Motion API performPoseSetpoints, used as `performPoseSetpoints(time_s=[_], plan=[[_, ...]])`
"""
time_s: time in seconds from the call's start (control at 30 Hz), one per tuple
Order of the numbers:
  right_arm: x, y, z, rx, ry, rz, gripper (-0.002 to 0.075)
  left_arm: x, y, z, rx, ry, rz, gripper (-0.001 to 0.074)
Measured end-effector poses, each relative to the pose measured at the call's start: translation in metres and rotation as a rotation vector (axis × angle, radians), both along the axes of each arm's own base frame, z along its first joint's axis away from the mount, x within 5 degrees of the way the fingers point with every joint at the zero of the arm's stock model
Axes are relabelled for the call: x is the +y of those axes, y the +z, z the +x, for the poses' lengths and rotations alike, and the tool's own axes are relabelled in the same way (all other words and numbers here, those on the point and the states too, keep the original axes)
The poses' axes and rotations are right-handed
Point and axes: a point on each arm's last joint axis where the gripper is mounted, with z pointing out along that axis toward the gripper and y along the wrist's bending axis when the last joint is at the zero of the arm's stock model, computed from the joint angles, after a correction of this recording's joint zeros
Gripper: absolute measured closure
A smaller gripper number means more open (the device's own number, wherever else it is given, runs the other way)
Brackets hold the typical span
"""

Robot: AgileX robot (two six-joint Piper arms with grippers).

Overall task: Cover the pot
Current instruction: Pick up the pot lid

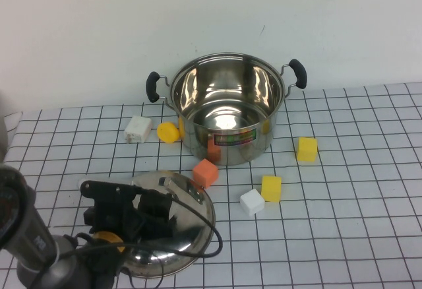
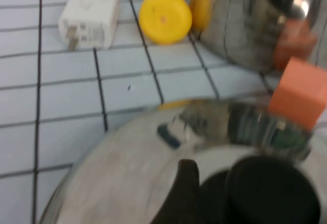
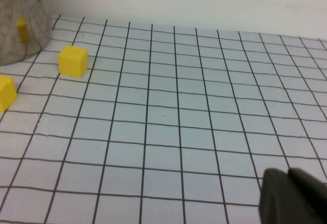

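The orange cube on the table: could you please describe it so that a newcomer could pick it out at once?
Find the large shiny stainless-steel pot at the back of the checked table. Just in front of its wall, towards the domed steel lid over which the left gripper hangs, sits the orange cube. It is the only orange block; the other cubes are yellow or white. The right gripper is parked apart.

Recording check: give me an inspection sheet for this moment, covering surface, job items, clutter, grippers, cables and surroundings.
Surface: table with a black-gridded white cover.
Job items: pot upright, open, at the back; lid on the table nearer the robot.
Clutter: orange block at the lid's far edge; two yellow blocks; white block; yellow disc; white adapter.
Grippers: left gripper over the lid, at its knob; right gripper above bare table, unseen from above.
Cables: black cable looping over the lid.
Surroundings: plain white wall.
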Motion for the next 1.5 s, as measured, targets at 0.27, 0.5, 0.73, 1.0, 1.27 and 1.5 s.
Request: performPoseSetpoints(time_s=[0.27, 0.5, 0.73, 1.0, 1.27, 1.5], plan=[[0.0, 0.0, 0.0, 0.0, 0.0, 0.0, 0.0717, 0.0, -0.002, 0.01, -0.002, 0.059, -0.049, 0.014], [0.0, 0.0, 0.0, 0.0, 0.0, 0.0, 0.0717, 0.001, -0.014, 0.008, 0.037, 0.072, -0.054, 0.0143], [0.0, 0.0, 0.0, 0.0, 0.0, 0.0, 0.0717, -0.001, -0.014, 0.008, 0.033, 0.059, -0.054, 0.0405], [0.0, 0.0, 0.0, 0.0, 0.0, 0.0, 0.0717, 0.004, -0.011, 0.007, 0.025, 0.094, -0.016, 0.0401], [0.0, 0.0, 0.0, 0.0, 0.0, 0.0, 0.0717, 0.021, 0.043, -0.009, -0.1, 0.161, 0.034, 0.0401], [0.0, 0.0, 0.0, 0.0, 0.0, 0.0, 0.0717, 0.028, 0.116, -0.023, -0.3, 0.172, -0.028, 0.0401]])
